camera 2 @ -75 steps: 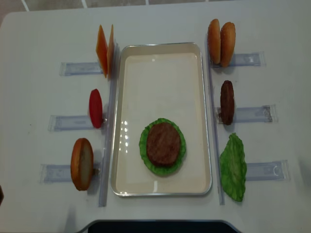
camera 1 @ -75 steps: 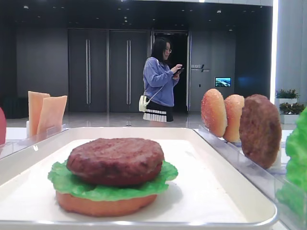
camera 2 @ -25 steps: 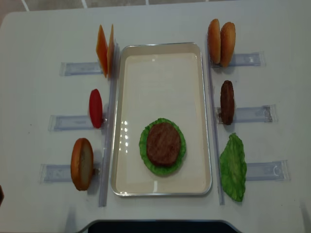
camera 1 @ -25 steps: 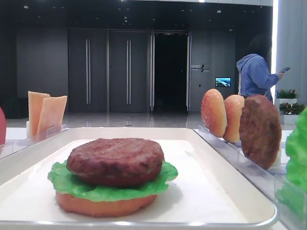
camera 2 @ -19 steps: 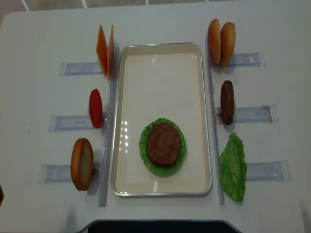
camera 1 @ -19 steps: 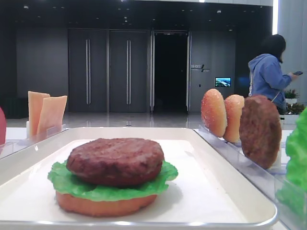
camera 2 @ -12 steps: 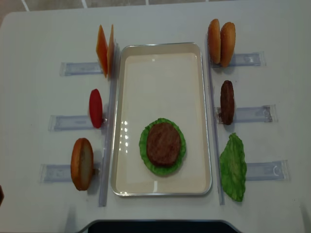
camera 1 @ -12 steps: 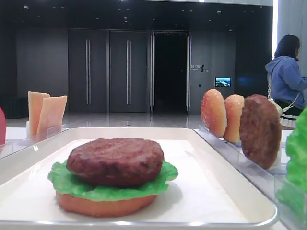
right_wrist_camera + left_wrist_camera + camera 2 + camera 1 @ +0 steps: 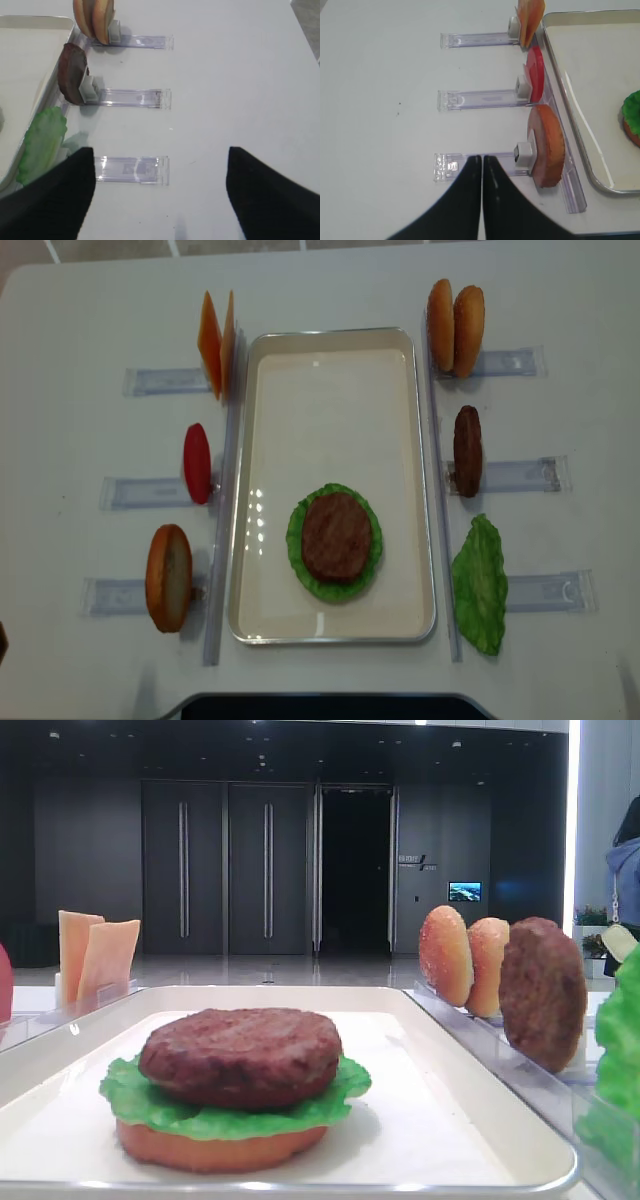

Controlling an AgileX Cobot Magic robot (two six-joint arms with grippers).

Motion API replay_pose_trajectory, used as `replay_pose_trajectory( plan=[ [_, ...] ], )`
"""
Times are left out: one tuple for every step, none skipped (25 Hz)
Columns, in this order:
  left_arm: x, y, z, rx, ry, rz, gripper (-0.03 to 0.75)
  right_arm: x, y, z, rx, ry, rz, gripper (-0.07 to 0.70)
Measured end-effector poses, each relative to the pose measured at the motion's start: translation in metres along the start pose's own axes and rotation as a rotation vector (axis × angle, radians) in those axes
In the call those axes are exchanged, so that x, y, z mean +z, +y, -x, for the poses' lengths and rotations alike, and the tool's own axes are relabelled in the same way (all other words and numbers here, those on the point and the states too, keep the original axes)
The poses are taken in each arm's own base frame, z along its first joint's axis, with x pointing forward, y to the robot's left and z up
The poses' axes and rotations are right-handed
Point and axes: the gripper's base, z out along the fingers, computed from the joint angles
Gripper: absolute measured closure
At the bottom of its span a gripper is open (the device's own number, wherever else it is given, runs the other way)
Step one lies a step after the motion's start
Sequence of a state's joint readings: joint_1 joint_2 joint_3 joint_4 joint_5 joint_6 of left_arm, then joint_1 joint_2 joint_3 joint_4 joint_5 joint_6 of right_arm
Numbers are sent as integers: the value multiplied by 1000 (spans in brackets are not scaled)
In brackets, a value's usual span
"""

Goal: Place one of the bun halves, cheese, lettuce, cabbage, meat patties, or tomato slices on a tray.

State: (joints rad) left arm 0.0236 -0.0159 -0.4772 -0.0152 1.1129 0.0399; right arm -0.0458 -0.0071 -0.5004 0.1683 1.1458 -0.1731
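I keep my right hand (image 9: 157, 190) wide and empty, my left hand (image 9: 482, 200) pinched shut, both back off the tray (image 9: 330, 632) so the stack shows.

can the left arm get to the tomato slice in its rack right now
Probably yes. The tomato slice stands upright in its clear rack beside the tray, with bare table around it. The left gripper is shut, so it would have to open first.

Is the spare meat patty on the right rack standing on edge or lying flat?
Standing on edge. The spare meat patty shows only its narrow rim from overhead, and the low front view shows its round face upright on the clear rack.
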Motion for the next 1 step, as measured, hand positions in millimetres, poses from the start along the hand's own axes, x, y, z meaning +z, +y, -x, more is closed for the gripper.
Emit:
replay_pose_trajectory(
  plan=[
    [0,0,0,0,0,0,722,0,0,0,1,0,0,88]
  ],
)
